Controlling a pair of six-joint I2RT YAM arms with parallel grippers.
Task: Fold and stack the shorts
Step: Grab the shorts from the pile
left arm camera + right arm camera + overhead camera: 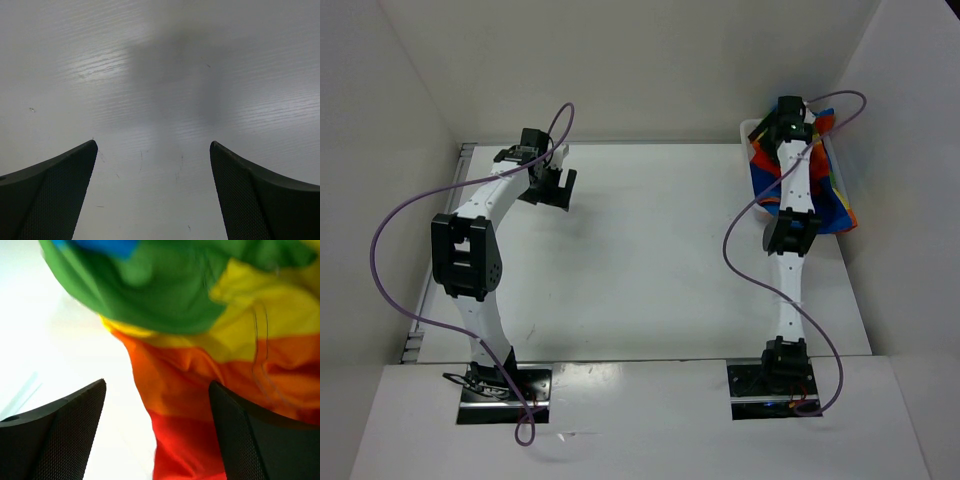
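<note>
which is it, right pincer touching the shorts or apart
Cannot tell. In the right wrist view the open right pincer frames the blurred shorts, but no contact or gap shows plainly; in the top view the arm hides it.

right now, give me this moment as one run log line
left pincer: open over table | right pincer: open over shorts | shorts: crumpled, far right
</note>
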